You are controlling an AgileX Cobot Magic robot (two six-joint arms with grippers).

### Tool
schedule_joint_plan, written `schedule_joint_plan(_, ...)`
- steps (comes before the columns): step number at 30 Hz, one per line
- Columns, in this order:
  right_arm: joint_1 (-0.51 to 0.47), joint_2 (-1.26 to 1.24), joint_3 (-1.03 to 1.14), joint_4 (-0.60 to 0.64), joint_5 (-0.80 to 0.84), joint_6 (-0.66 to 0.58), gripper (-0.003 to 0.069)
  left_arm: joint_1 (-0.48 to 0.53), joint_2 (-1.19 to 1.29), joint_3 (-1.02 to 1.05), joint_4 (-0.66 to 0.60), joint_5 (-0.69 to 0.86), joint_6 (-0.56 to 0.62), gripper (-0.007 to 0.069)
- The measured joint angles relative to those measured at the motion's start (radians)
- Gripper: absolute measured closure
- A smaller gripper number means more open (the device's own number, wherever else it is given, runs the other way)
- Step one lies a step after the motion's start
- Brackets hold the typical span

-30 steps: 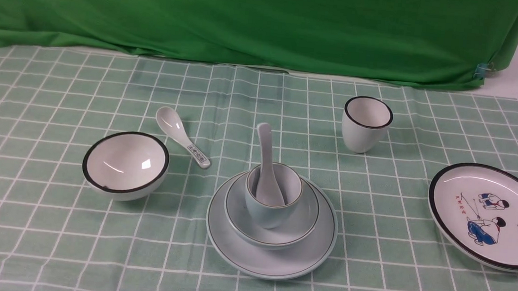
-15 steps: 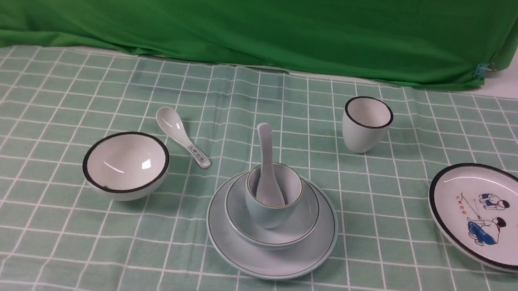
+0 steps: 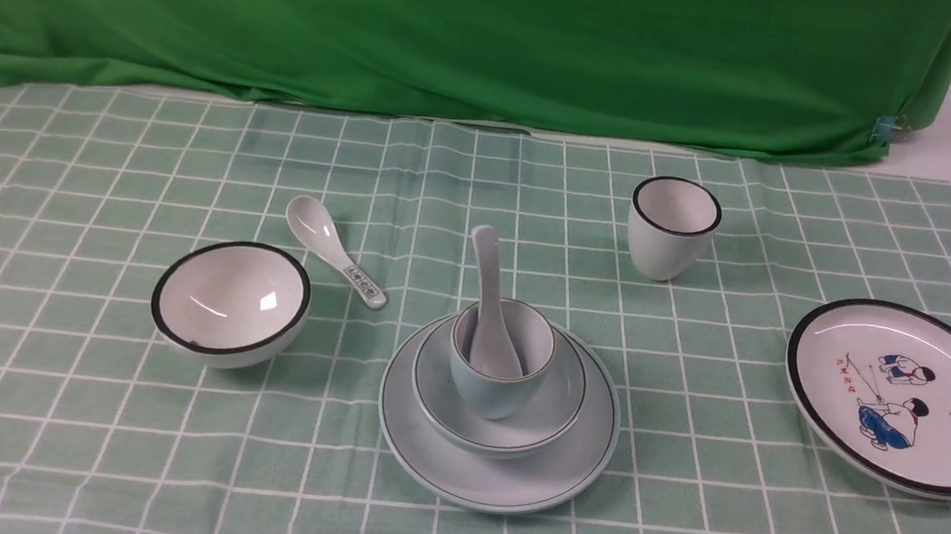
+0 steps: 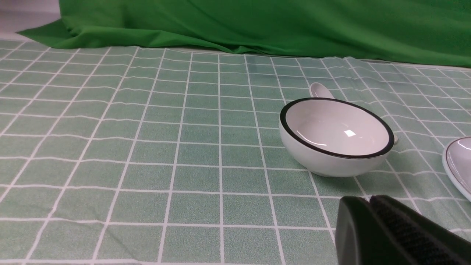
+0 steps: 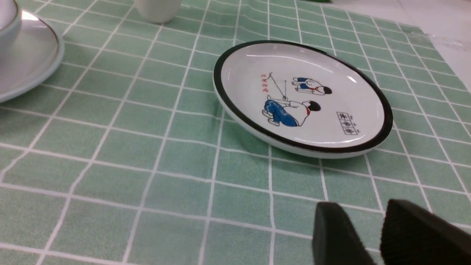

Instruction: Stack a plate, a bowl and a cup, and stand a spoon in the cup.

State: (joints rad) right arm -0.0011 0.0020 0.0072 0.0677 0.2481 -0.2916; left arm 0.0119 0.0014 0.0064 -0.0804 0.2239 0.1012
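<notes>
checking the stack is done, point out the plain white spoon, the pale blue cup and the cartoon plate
plain white spoon (image 3: 489,290), front view, on its handle above the cup rim
pale blue cup (image 3: 488,395), front view, on its outer wall
cartoon plate (image 5: 312,73), right wrist view, on bare white surface above the figures

place: probably a lab/studio | evidence: green backdrop cloth; checked tablecloth

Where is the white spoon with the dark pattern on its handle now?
In the front view, the patterned white spoon lies flat on the checked cloth, left of centre, just behind the black-rimmed white bowl.
</notes>
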Motion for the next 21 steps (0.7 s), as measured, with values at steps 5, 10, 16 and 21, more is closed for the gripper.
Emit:
schedule_joint_plan(5,0.000,0.000,0.000,0.000,0.000,0.011,0.0418,0.000,0.000,0.000,0.000,0.000,0.000,0.0610)
schedule_joint_plan(10,0.000,0.000,0.000,0.000,0.000,0.013,0.0418,0.000,0.000,0.000,0.000,0.000,0.000,0.0607)
schedule_joint_plan(16,0.000,0.000,0.000,0.000,0.000,0.013,0.0418,0.000,0.000,0.000,0.000,0.000,0.000,0.0607)
schedule_joint_plan(21,0.000,0.000,0.000,0.000,0.000,0.013,0.0418,0.000,0.000,0.000,0.000,0.000,0.000,0.0607)
